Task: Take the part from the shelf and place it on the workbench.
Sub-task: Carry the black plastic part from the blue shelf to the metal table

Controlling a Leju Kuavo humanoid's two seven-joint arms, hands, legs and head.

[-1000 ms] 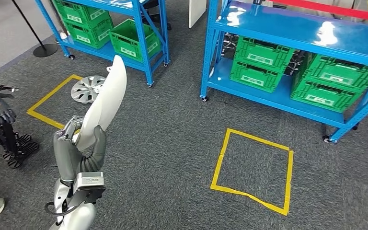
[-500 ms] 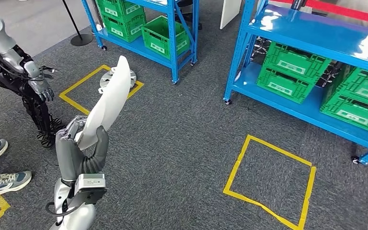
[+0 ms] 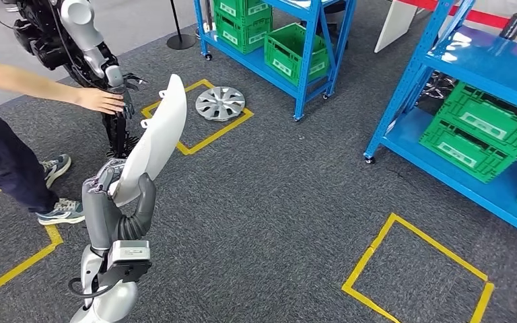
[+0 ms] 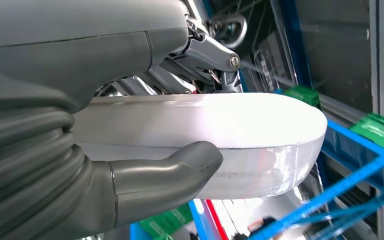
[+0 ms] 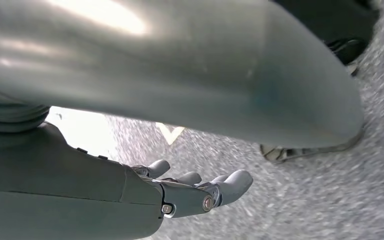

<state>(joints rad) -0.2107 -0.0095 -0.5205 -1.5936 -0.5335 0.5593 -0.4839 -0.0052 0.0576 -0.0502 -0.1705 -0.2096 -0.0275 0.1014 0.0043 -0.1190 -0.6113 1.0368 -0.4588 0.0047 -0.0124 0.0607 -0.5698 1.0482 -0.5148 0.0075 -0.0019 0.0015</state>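
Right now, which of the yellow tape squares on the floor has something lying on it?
The far tape square, near the left blue shelf: a silver wheel cover lies on its corner. The near tape square, at lower right, holds only carpet.

Your head view has swung left since a second ago, so the blue shelves and green crates have slid toward the right edge and the wheel cover now sits further right in frame. A second robot has come further into view at upper left, and a person's hand now reaches out to its arm.
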